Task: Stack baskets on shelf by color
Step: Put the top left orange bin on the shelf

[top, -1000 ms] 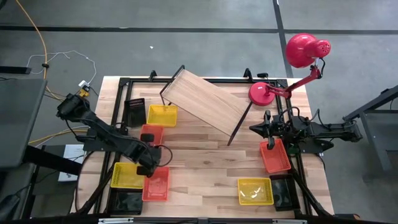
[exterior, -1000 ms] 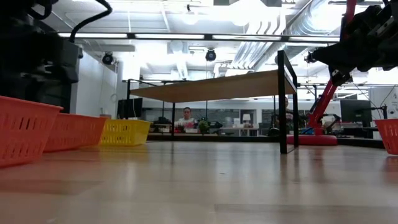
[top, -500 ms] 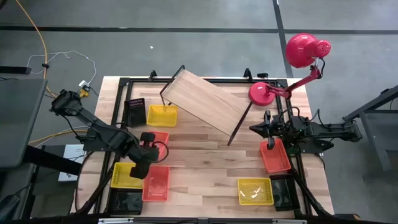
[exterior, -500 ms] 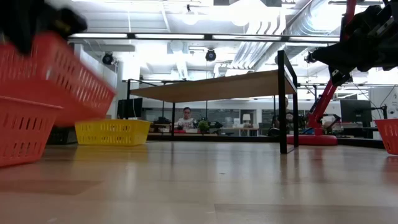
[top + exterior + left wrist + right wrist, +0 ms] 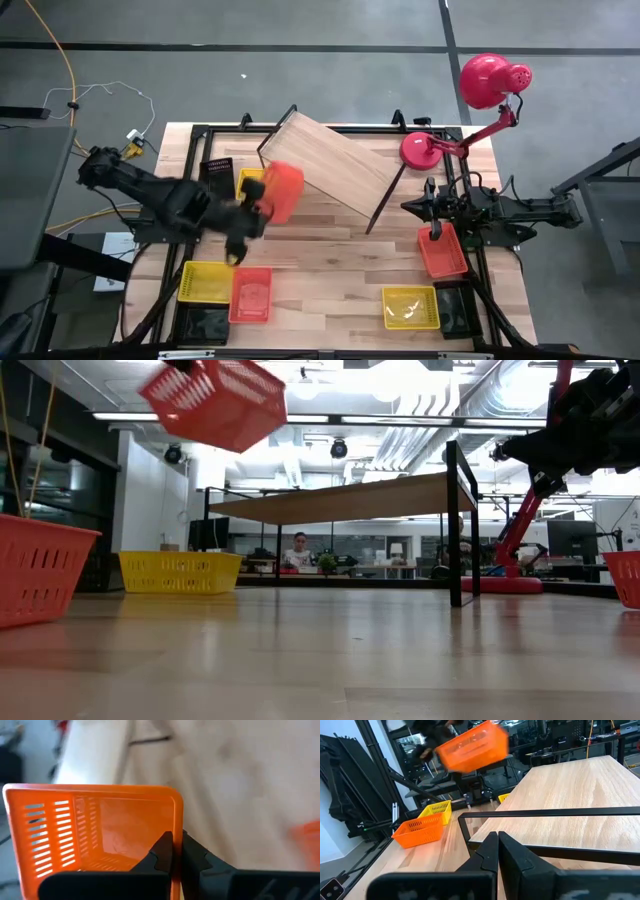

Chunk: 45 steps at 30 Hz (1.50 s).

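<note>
My left gripper (image 5: 260, 207) is shut on an orange-red basket (image 5: 283, 190), which it carries high over the table's left half, beside the shelf (image 5: 335, 165). The low view shows that basket (image 5: 215, 400) tilted in the air. The shelf stands on thin black legs, set askew at the far middle. Behind the lifted basket rest a yellow basket (image 5: 252, 180) and a black one (image 5: 217, 178). My right gripper (image 5: 497, 842) waits shut at the table's right side, level, pointing at the shelf. My left gripper pinches one side wall of the basket at its rim (image 5: 176, 827), one finger inside (image 5: 161, 847) and the other outside. The fingers slant downward from the table's left side. The basket is lifted clear and tilted, its open top turned back toward the wrist.
A yellow basket (image 5: 205, 282), an orange-red one (image 5: 250, 295) and a black one (image 5: 205, 325) sit near left. An orange-red basket (image 5: 442, 252), a yellow (image 5: 411, 307) and a black (image 5: 455, 310) sit near right. A red desk lamp (image 5: 480, 85) stands far right.
My left gripper has risen well above the table and swung toward the far edge and the shelf, rolling its wrist. The orange-red basket it holds has come up off the table from beside the yellow one, and has tipped as it rose.
</note>
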Motion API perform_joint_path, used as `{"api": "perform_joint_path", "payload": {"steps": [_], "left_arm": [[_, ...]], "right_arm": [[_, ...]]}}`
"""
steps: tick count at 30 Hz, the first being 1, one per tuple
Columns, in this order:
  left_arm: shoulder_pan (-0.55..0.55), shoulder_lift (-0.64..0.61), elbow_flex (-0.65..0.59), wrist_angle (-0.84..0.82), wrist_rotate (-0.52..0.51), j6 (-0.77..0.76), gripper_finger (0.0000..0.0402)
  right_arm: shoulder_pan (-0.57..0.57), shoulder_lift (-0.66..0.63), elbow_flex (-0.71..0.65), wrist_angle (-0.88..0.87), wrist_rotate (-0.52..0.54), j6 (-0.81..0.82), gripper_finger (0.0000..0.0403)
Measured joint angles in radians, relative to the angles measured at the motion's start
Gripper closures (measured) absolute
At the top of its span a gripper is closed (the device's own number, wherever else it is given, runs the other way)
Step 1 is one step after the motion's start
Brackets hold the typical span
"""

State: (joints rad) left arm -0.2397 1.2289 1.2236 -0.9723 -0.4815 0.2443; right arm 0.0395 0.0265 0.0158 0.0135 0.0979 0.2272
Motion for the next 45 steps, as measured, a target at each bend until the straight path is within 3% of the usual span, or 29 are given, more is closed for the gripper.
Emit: {"api": "perform_joint_path", "payload": {"steps": [3, 8, 14, 34, 40, 45], "left_arm": [[0.147, 0.005, 0.000, 0.025, 0.009, 0.131, 0.0401], [0.370, 0.023, 0.000, 0.120, 0.155, 0.342, 0.0401], [0.516, 0.094, -0.001, 0.141, 0.179, 0.500, 0.0401], [0.673, 0.309, 0.149, 0.040, 0.249, 0.631, 0.0401], [0.678, 0.319, 0.149, 0.042, 0.146, 0.639, 0.0393], [0.674, 0.317, 0.149, 0.038, 0.133, 0.650, 0.0371]], "right_arm": [[0.000, 0.000, 0.000, 0.000, 0.000, 0.000, 0.0403], [0.000, 0.000, 0.000, 0.000, 0.000, 0.000, 0.0403], [0.000, 0.000, 0.000, 0.000, 0.000, 0.000, 0.0403], [0.000, 0.000, 0.000, 0.000, 0.000, 0.000, 0.0403], [0.000, 0.000, 0.000, 0.000, 0.000, 0.000, 0.0403], [0.000, 0.000, 0.000, 0.000, 0.000, 0.000, 0.0403]]}}
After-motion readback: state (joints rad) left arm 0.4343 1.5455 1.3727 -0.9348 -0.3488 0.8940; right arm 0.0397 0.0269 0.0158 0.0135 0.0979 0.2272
